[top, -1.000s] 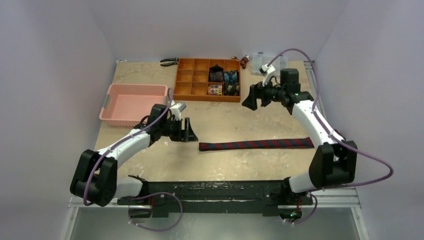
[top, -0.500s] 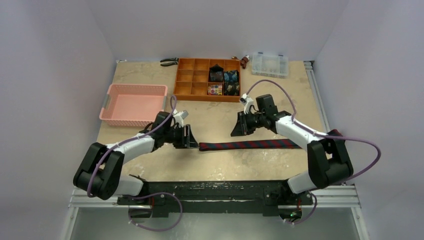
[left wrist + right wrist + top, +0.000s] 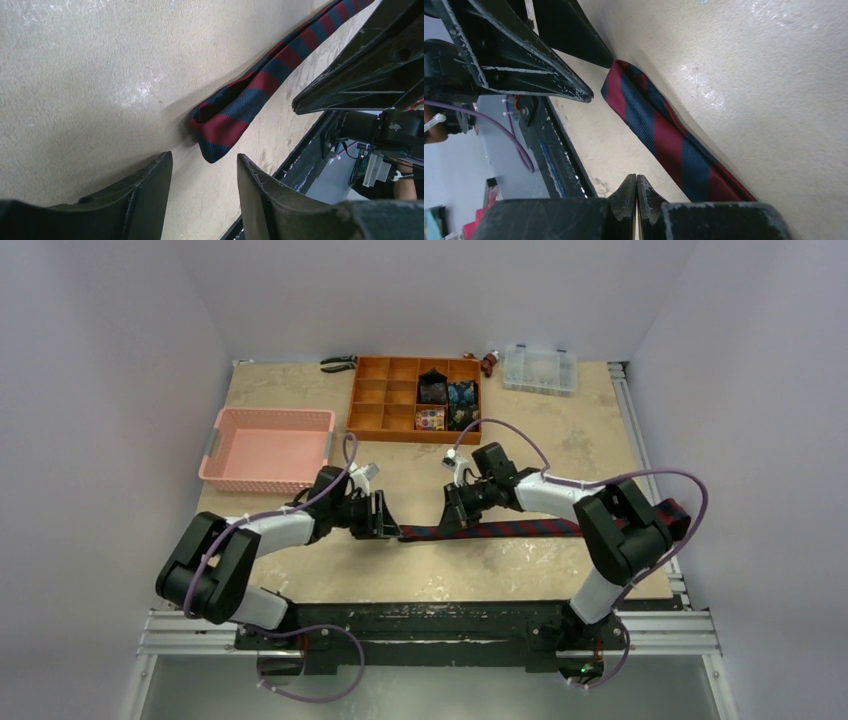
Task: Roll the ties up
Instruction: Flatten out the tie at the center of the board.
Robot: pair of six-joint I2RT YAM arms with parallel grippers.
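— What stays hidden?
— The striped tie (image 3: pixel 520 528) lies flat on the table (image 3: pixel 560 440), and its far end runs under the right arm (image 3: pixel 625 530).
— And the grippers?
— The right gripper (image 3: pixel 636 182) has its fingers pressed together on nothing, beside the tie's edge. The left gripper (image 3: pixel 204 157) is parted and empty, with the tie's near end just off its tips.
— Since a second ago?
— The right arm has swung from the organiser (image 3: pixel 380 390) down to the tie, and the left gripper has crept closer.
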